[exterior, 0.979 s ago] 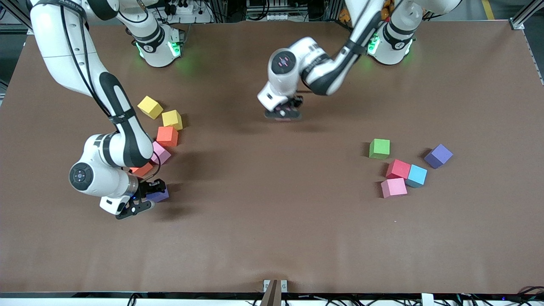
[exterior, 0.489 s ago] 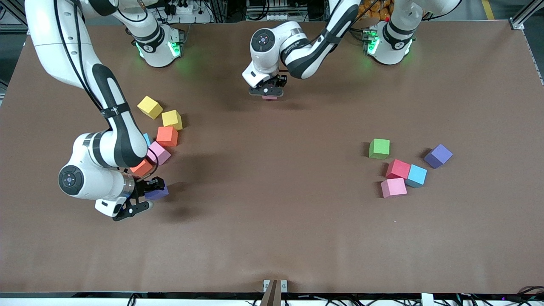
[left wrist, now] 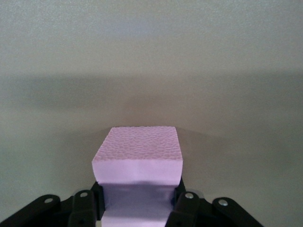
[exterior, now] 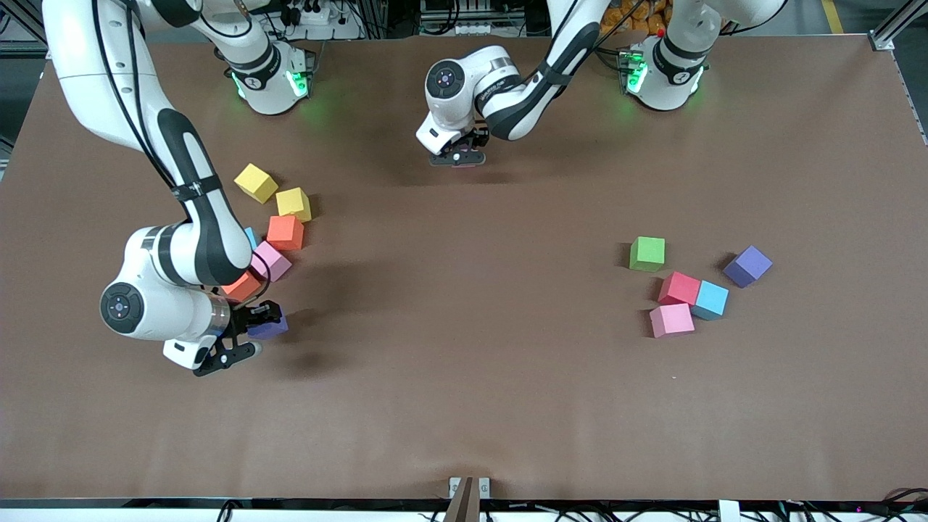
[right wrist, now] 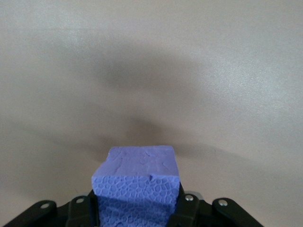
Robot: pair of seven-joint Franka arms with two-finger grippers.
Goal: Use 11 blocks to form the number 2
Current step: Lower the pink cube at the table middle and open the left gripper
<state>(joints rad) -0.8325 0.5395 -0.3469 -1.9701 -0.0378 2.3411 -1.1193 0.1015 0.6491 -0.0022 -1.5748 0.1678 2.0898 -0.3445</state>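
My left gripper (exterior: 458, 156) is shut on a pink block (left wrist: 139, 156), low over the table's middle strip near the robots' bases. My right gripper (exterior: 252, 333) is shut on a purple block (exterior: 272, 328), which fills its jaws in the right wrist view (right wrist: 137, 172). This gripper is low over the table beside a cluster of an orange block (exterior: 285, 232), a pink block (exterior: 270, 260), a second orange block (exterior: 241, 288) and a sliver of light blue block (exterior: 251, 237). Toward the left arm's end lie green (exterior: 647, 254), red (exterior: 679, 288), light blue (exterior: 710, 299), pink (exterior: 671, 320) and purple (exterior: 747, 265) blocks.
Two yellow cubes (exterior: 255, 182) (exterior: 293, 204) sit next to the orange block, farther from the front camera. The right arm's forearm (exterior: 196, 217) hangs over part of that cluster. The brown table (exterior: 464, 362) stretches wide between the two groups.
My left gripper carried the pink block away from the front camera, toward the robots' bases, then settled. The right arm shifted slightly toward its own end with the purple block, then stayed still.
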